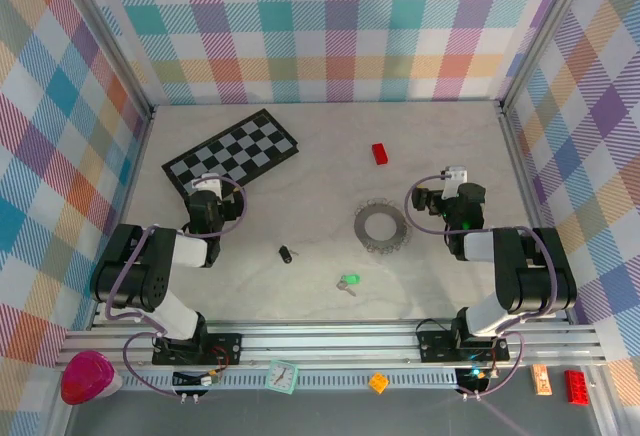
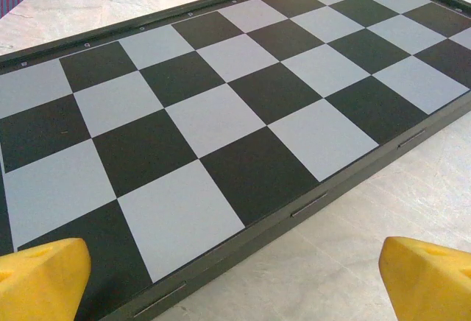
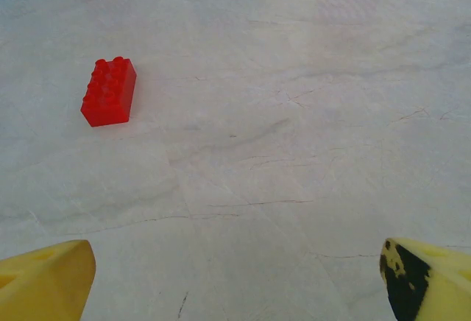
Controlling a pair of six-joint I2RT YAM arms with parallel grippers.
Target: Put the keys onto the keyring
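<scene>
The keyring [image 1: 382, 226], a wide silvery ring with a jagged rim, lies flat on the pale table right of centre. The key with the black head [image 1: 286, 254] lies to its left, and the key with the green head [image 1: 348, 282] lies nearer the front. My left gripper [image 1: 205, 188] [image 2: 235, 291] hovers open at the near edge of the chessboard, its yellow fingertips [image 2: 44, 280] wide apart and empty. To the right of the keyring, my right gripper [image 1: 432, 196] [image 3: 235, 291] is open over bare table with nothing between its fingertips [image 3: 48, 280].
A folded black-and-white chessboard [image 1: 232, 151] [image 2: 221, 115] lies at the back left. A red block [image 1: 380, 153] [image 3: 109, 91] sits behind the keyring. Plaid walls close in the table on three sides.
</scene>
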